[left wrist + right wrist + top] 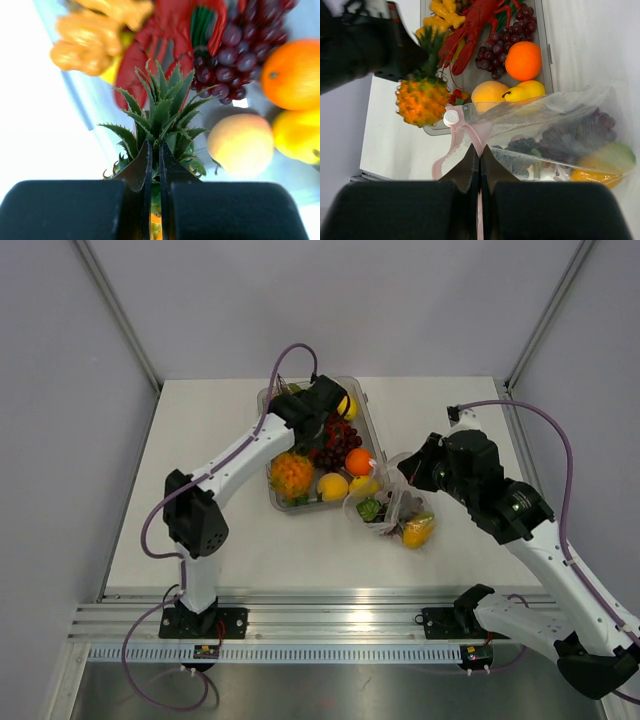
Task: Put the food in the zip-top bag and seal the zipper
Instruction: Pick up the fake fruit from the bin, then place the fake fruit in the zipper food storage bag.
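Observation:
My left gripper [155, 150] is shut on the green leafy crown of a toy pineapple [160, 110]. The orange pineapple [291, 475] hangs below it at the tray's front left corner, and its body [422, 100] shows in the right wrist view too. The zip-top bag [392, 508] lies just right of the tray with its mouth gaping; it holds dark grapes [570, 132], something green and a yellow-orange mango [417, 530]. My right gripper [479, 150] is shut on the pink zipper [481, 131] at the bag's mouth, beside its white slider [451, 118].
The clear rigid tray [368, 418] holds a red lobster [165, 30], purple grapes [235, 55], an orange [292, 75], a peach-coloured fruit [240, 142], a lemon [297, 135] and a yellow knobbly piece [85, 45]. Grey walls stand on three sides.

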